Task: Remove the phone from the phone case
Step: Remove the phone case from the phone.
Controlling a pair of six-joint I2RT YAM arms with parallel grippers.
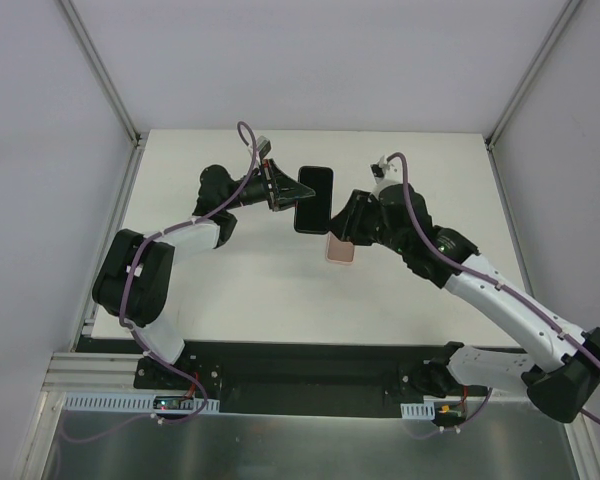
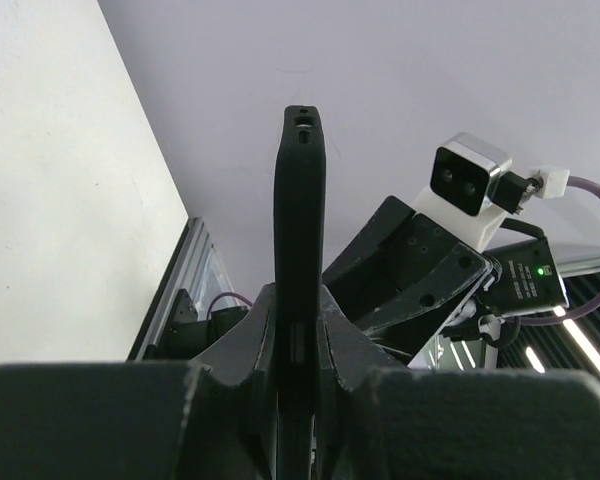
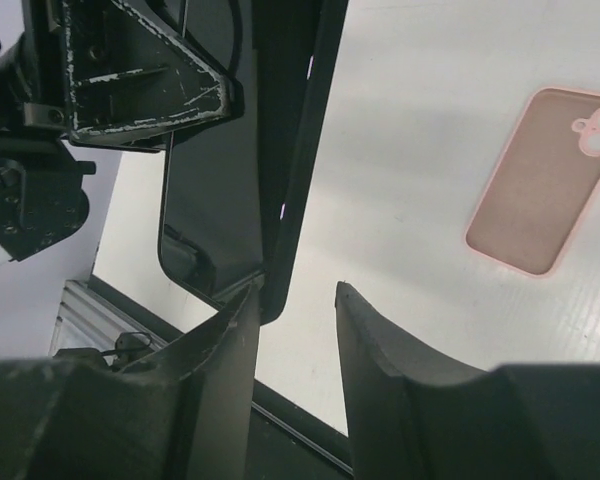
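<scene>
Left fingers: pinching the phone; you see it only edge-on.
Right fingers: spread.
Phone case: on tabletop, partly hidden from above.

Phone: dark glossy face; seen edge-on from the left wrist, a smooth matt black rim. Phone case: salmon-pink, matt, plastic-looking, with a paler lip around its outline. Table: white, matt, faintly lined. Fingers of the right gripper: matt black, slightly grainy plastic. Left gripper: matt black fingers; its side plate was black-painted and scuffed, with pale chips along the edges. Cable: smooth purple sheath.
</scene>
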